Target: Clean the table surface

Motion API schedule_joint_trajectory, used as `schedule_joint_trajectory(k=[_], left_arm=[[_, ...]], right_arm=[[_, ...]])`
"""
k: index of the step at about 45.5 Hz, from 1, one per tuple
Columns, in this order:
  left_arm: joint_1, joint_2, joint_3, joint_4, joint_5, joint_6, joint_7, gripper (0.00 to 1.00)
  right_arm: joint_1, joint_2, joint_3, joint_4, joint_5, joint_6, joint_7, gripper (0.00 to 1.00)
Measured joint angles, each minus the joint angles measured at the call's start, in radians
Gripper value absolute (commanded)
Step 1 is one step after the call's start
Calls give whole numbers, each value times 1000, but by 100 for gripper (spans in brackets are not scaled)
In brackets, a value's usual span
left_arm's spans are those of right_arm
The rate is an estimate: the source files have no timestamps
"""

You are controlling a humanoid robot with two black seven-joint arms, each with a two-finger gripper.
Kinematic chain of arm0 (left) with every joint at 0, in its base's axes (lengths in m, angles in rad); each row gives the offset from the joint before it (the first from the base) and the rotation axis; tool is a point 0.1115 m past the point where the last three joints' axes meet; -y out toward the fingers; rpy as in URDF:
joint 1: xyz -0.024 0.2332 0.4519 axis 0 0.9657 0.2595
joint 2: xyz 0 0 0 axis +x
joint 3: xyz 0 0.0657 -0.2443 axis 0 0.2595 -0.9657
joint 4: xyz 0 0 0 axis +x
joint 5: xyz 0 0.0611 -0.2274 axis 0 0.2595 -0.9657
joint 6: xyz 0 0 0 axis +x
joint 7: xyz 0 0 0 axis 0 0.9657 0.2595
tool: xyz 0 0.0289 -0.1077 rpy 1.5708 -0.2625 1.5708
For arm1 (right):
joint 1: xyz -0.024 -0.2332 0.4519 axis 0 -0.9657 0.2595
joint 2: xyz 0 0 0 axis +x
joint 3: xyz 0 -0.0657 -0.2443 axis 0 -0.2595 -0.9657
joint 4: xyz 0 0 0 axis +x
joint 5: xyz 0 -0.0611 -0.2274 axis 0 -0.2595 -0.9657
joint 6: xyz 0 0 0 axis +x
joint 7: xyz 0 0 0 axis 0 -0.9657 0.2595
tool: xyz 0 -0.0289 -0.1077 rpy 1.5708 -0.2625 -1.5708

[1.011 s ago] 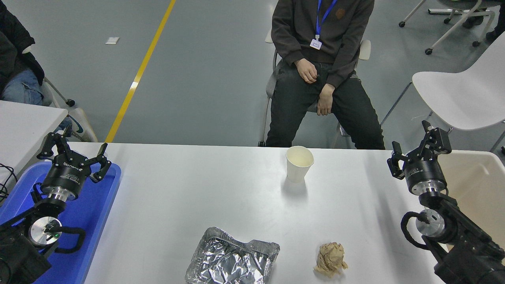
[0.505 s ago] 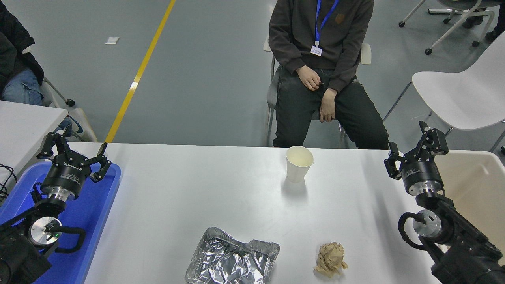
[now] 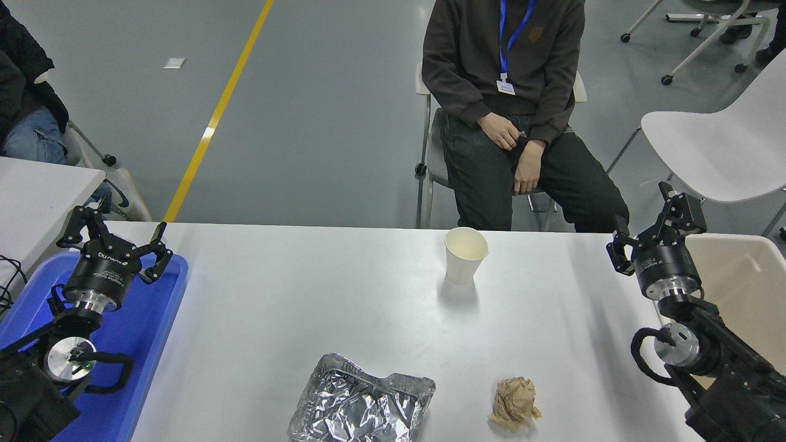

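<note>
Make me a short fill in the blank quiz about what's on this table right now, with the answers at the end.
1. The white paper cup stands ____ on the white-grey table surface.
2. The crumpled silver foil tray lies to the ____ of the crumpled brown paper ball in the picture.
3. The left gripper hangs over a ____ plastic tray.
4. The right gripper holds ____.

Answers: upright; left; blue; nothing
</note>
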Motion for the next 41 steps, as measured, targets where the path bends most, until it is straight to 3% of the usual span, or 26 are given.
schedule_joint_trajectory(k=[41], left_arm=[[-1,-1,-1,0,0,-1,2,100]], right_arm=[[19,-70,-141,15,-7,8,-21,98]])
